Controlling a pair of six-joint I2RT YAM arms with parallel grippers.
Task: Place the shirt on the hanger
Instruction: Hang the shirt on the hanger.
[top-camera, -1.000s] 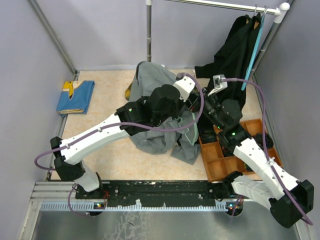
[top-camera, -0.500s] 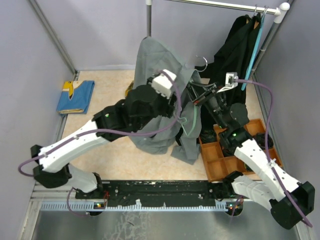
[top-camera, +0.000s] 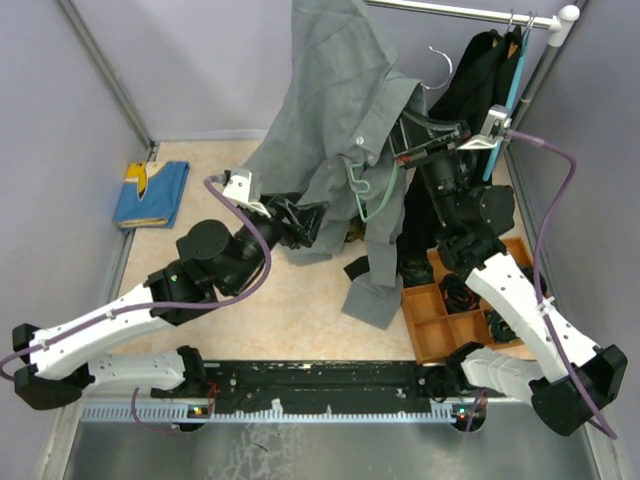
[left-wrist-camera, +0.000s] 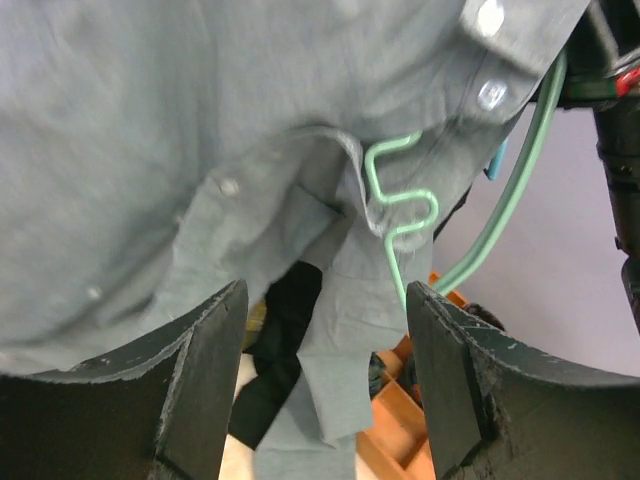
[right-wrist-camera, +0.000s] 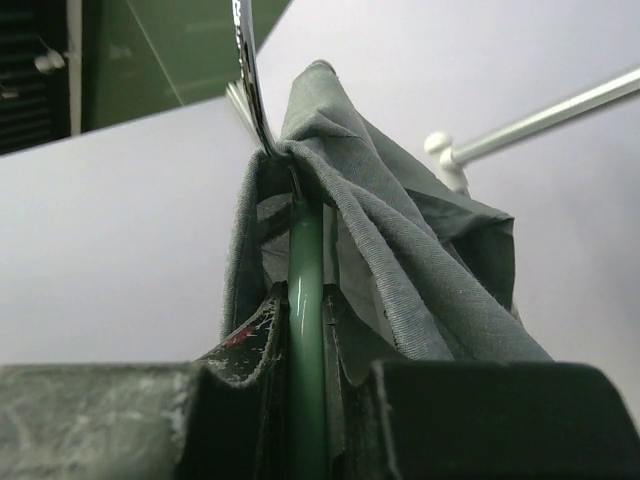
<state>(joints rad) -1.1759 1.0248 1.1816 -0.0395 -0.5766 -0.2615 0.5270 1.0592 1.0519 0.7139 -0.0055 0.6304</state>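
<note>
Shirt (top-camera: 335, 100) hangs high off the worktop (top-camera: 300, 310), bunched over the hanger (top-camera: 372, 195). The hanger's wavy green bar pokes out from under the buttoned edge, just below and in front of the right hand (top-camera: 415, 152). That hand is pressed together on the hanger's green arm, with a fold of grey cloth caught beside it. The metal hook (top-camera: 438, 62) rises above its fingers.

The left hand (left-wrist-camera: 325, 385) is spread with nothing between its fingers. It sits beneath the shirt, with the cloth and wavy bar just above and beyond its fingertips. I cannot tell whether it touches the fabric.

The drape looks lopsided. Most of the cloth is gathered up by the hook on the side away from the right hand, so I cannot confirm that both shoulders are seated. With the left hand holding nothing, any tilt or jerk of the right hand could let the heavier side slide off the bar's end.

The pinch is on one thin, smooth arm, so the hanger may also swivel in it. The tail trails down toward the orange tray (top-camera: 440, 330) below the right hand and could snag there. Near the rail (top-camera: 450, 10), the hook could catch the dark garments (top-camera: 480, 85) behind that hand.
</note>
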